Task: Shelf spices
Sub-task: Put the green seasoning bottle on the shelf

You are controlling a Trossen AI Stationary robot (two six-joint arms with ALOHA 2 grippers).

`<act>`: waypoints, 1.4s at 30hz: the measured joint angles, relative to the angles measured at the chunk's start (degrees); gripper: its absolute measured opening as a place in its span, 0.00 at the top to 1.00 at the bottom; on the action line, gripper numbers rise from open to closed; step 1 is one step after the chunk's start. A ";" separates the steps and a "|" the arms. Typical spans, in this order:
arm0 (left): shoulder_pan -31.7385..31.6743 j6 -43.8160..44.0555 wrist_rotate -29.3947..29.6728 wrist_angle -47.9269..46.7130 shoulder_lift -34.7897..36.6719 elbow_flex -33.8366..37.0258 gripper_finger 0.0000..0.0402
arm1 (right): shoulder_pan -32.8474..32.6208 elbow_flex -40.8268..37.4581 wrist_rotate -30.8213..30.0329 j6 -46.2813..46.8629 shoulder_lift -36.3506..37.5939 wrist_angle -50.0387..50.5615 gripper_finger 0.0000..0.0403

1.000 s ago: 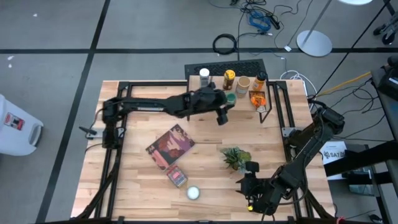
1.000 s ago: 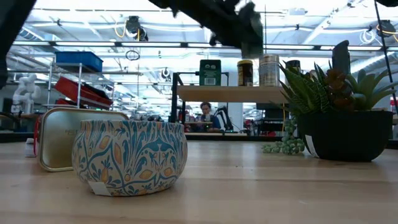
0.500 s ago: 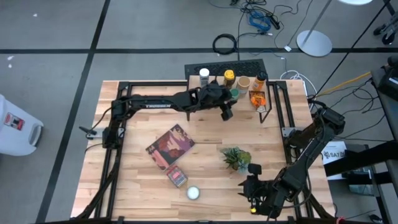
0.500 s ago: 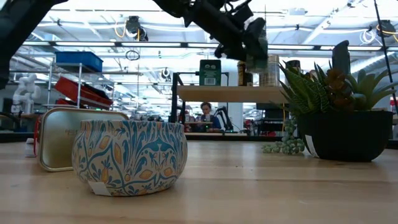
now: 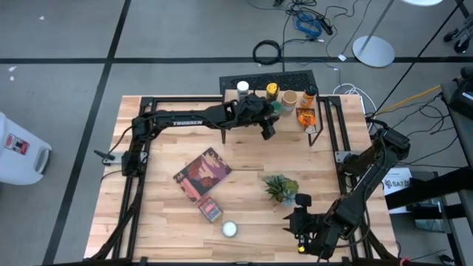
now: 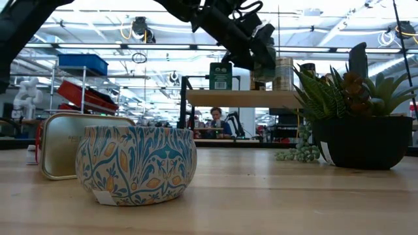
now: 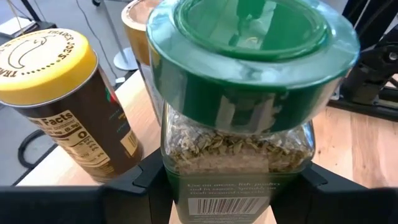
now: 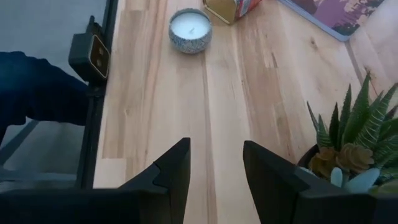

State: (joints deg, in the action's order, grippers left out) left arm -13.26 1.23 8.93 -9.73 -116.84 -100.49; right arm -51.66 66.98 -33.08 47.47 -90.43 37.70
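Left gripper (image 5: pixel 270 123) is clamped on the green-lid jar (image 7: pixel 239 93), fingers (image 7: pixel 134 180) on both sides of the glass, holding it at the shelf (image 5: pixel 255 94) around 12 o'clock on the table (image 5: pixel 162 140). The yellow-lid jar (image 7: pixel 59 106) is just beside it; other spices (image 5: pixel 295 102) line the board. Right gripper (image 8: pixel 214 165) sits at 5 o'clock, fingers apart, holding nothing, near the potted plant (image 5: pixel 281 186). Candle tin (image 5: pixel 230 229) is at 6 o'clock.

Green-lidded jar (image 7: pixel 239 93); yellow-topped brown tin (image 7: pixel 59 99); blue-yellow floral candle tin (image 6: pixel 136 163).
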 joint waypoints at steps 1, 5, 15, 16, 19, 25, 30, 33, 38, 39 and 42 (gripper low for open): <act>0.00 -0.09 0.00 -0.13 0.00 0.00 0.50 | 0.00 0.02 0.00 0.37 0.00 0.56 0.66; 0.18 -0.24 -3.07 -0.75 0.44 0.02 0.50 | 0.00 0.02 -1.54 2.66 0.00 4.87 0.66; 2.12 -8.05 -10.34 -7.98 2.92 0.13 0.50 | 0.43 0.02 -21.57 -0.57 6.94 11.85 0.66; 2.16 -8.74 -10.36 -8.18 3.43 0.13 0.50 | 0.81 0.02 -24.14 -2.35 8.41 11.95 0.65; 2.21 -9.13 -10.38 -8.00 4.75 0.13 0.50 | 2.94 0.02 -30.08 -6.43 12.99 12.90 0.62; 2.06 -10.87 -14.61 -7.97 6.09 0.13 0.50 | 10.27 0.04 -34.40 -7.52 23.12 19.81 0.45; 2.63 -13.17 -21.87 -8.43 6.14 0.13 0.50 | 14.10 0.03 -34.91 -15.32 28.42 18.10 0.34; 2.87 -14.40 -25.91 -7.47 6.14 0.13 0.50 | 15.22 0.04 -33.60 -20.61 29.29 14.30 0.31; 3.26 -14.66 -31.49 -3.89 6.32 0.13 0.50 | 16.68 -2.15 -29.71 -32.31 29.03 1.02 0.30; 3.28 -14.64 -32.17 -3.76 6.44 0.13 0.50 | 17.30 -3.22 -28.79 -34.76 29.04 -2.00 0.30; 3.29 -14.05 -33.01 -3.87 6.98 0.13 0.50 | 20.37 -6.48 -25.28 -38.92 29.85 -8.80 0.30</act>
State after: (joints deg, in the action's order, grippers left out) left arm -9.96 -12.82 -24.08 -13.60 -109.85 -100.36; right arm -31.29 60.50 -58.35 8.55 -60.58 28.90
